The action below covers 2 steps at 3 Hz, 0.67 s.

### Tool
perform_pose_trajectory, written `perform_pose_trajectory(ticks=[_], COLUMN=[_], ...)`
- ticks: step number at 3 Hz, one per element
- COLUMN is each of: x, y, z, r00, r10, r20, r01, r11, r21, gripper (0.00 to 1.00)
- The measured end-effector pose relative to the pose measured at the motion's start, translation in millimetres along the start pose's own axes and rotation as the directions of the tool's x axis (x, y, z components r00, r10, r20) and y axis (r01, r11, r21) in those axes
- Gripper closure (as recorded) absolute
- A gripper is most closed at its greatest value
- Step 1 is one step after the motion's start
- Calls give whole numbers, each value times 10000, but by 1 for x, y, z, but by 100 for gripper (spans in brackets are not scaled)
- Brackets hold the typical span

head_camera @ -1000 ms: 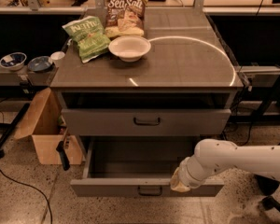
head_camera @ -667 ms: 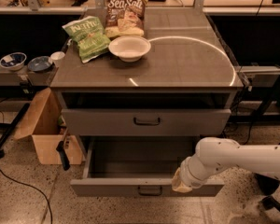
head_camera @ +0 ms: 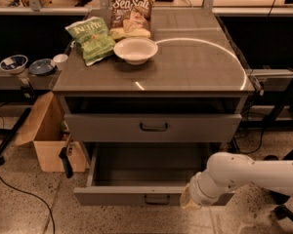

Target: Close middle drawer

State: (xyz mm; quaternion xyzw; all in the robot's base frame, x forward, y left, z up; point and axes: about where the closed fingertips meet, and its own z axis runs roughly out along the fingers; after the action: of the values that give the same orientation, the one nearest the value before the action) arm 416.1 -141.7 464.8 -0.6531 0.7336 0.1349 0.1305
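The middle drawer point(head_camera: 122, 195) is the wide grey one with the low front panel, pulled well out of the cabinet, its flat tray bare. Its small dark loop handle point(head_camera: 156, 199) sits at the centre of the front. My white arm point(head_camera: 249, 172) reaches in from the right. My gripper point(head_camera: 187, 202) is at the right part of that drawer's front panel, just right of the handle. Above it is the grey drawer with the taller front panel point(head_camera: 154, 127), pushed nearly in.
On the cabinet top point(head_camera: 200, 65) stand a white bowl point(head_camera: 135, 50), a green chip bag point(head_camera: 92, 39) and a Sea Salt chip bag point(head_camera: 132, 14). An open cardboard box point(head_camera: 49, 138) stands on the floor at the left, with a cable beside it. Small bowls point(head_camera: 13, 62) sit on a left shelf.
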Motion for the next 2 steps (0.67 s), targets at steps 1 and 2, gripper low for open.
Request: perform_pose_trajectory(ticks=[1,2], x=[9,15], y=[12,-2], z=[20,38], r00=[9989,9985], r10=[469,545], r20=[60,-62], r01=[-468,-544], r11=[9986,9985], r21=[-230,70], gripper=[100,100])
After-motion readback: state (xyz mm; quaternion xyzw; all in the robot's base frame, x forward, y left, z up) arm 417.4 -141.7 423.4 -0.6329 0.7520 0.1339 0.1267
